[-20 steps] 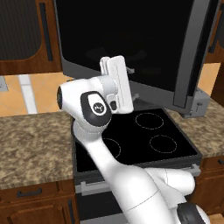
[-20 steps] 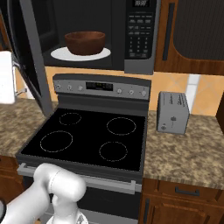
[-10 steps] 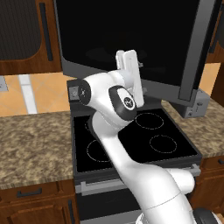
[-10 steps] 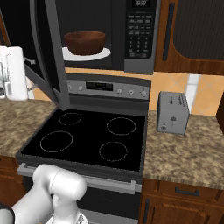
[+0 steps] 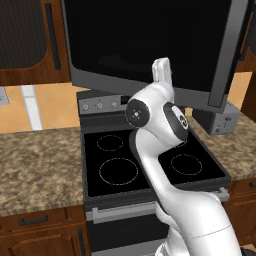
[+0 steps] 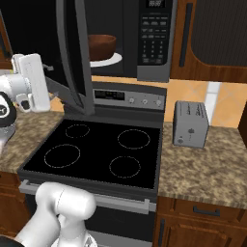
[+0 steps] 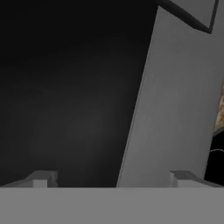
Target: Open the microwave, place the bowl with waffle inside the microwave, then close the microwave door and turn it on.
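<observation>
Swinging half shut: the microwave door [image 6: 72, 53] stands edge-on out from the cabinet, its dark glass and grey frame reaching over the far left of the stove [image 6: 96, 152].
Bowl: the dark wooden bowl [image 6: 101, 47] sits inside the microwave [image 6: 154, 38] on the white turntable plate [image 6: 108, 60]; the waffle cannot be made out over its rim.
Door up close: in the hand view the black glass lies to the left and the grey metal frame [image 7: 175, 100] runs up the right, both just ahead of the fingertips.
Gripper: the gripper [image 7: 113, 177] has its jaws spread wide, one tip [image 7: 41, 178] before the glass and the other before the frame, with nothing between them.
Arm: the white hand [image 6: 33, 82] hangs just left of the door's outer face, over the left counter [image 6: 29, 140].
How the door should handle: a stiff, hinged panel, likely light to swing; smooth glass gives poor purchase, so a flat push on the metal frame near the free edge looks the better contact, or a pinch on the handle bar.
Step in hand: judging by the bowl already inside, closing the door comes next, then the black button panel [image 6: 153, 36] on the right.
Risk: a glancing push may slide off the glass.
Nearby: a grey toaster [image 6: 189, 124] stands on the right counter, well apart from the door.
</observation>
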{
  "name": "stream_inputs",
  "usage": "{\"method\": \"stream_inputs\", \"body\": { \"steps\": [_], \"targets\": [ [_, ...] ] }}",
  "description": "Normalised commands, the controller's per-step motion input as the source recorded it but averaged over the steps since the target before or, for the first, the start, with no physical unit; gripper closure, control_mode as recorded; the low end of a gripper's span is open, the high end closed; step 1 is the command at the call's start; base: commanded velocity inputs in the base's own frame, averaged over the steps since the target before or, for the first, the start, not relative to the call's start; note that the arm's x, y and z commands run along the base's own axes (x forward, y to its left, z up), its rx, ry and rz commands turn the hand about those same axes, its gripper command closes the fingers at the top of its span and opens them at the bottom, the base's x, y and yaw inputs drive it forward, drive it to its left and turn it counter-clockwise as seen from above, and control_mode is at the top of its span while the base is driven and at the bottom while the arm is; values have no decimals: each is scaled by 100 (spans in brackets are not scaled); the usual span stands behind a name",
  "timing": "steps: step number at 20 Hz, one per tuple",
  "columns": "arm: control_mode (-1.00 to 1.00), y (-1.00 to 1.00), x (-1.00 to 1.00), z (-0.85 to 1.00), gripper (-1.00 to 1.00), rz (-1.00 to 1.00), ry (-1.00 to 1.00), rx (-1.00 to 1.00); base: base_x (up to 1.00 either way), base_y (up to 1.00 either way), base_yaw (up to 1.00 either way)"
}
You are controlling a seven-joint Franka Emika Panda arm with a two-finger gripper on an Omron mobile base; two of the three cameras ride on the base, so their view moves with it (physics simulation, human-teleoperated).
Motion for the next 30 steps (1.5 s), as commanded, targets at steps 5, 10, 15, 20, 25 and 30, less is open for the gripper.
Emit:
{"method": "stream_inputs", "body": {
  "steps": [5, 10, 15, 20, 25, 30],
  "targets": [
    [-100, -20, 37, 0, -100, 14, -1, 7, 0, 0, 0],
    [-100, -13, 35, 0, -100, 13, 0, 6, 0, 0, 0],
    [-100, -8, 30, 0, -100, 12, 0, 4, 0, 0, 0],
    [-100, -17, 26, 0, -100, 15, 0, 2, 0, 0, 0],
    [-100, -13, 37, 0, -100, 13, 0, 2, 0, 0, 0],
    [-100, -11, 43, 0, -100, 11, 0, 3, 0, 0, 0]
  ]
}}
